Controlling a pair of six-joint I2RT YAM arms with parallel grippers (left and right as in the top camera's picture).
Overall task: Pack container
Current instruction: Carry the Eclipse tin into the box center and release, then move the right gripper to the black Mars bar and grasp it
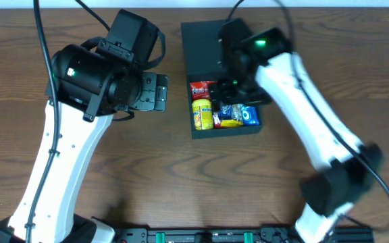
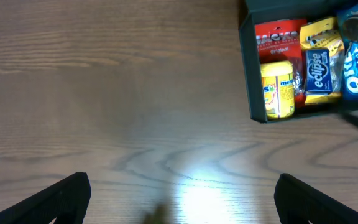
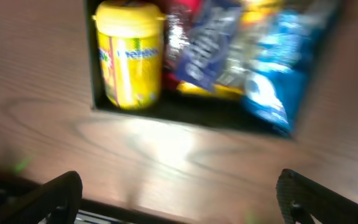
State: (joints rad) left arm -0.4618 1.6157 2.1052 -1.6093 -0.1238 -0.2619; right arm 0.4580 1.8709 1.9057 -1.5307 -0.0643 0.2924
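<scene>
On your wooden bench (image 1: 181, 189), the open container (image 1: 227, 131) sits beneath your right pincer (image 3: 182, 199) and apart from your left pincer (image 2: 182, 199); both stand spread wide, holding nothing.

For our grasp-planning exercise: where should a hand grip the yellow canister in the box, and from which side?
Probably from straight above, pinching across the round body of the yellow canister. It lies on its side in a corner of the container, with walls on two sides and snack packets on the others, so only its top is open.
</scene>
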